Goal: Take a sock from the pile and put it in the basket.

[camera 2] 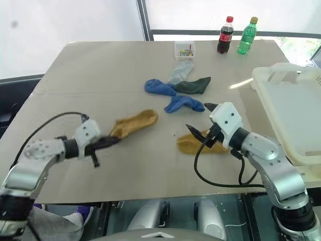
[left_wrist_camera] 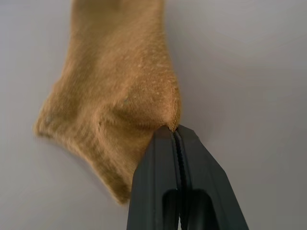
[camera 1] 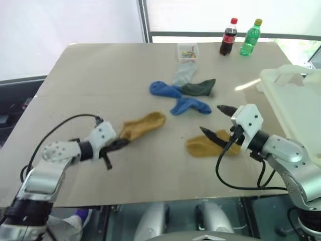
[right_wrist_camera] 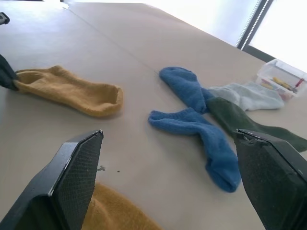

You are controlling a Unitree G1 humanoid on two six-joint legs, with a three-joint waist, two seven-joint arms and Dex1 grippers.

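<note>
Beige tabletop (camera 1: 100, 70) held the pile (camera 1: 183, 90) at upper centre. Left gripper (camera 1: 119, 144), lower left, pinched a mustard sock (camera 1: 145, 124); right gripper (camera 1: 216, 122) gaped wide beside the basket (camera 1: 296, 108) at right.

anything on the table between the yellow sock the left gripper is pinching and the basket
Yes. The left gripper pinches one yellow sock; toward the basket lie a second yellow sock and the open right gripper.
</note>
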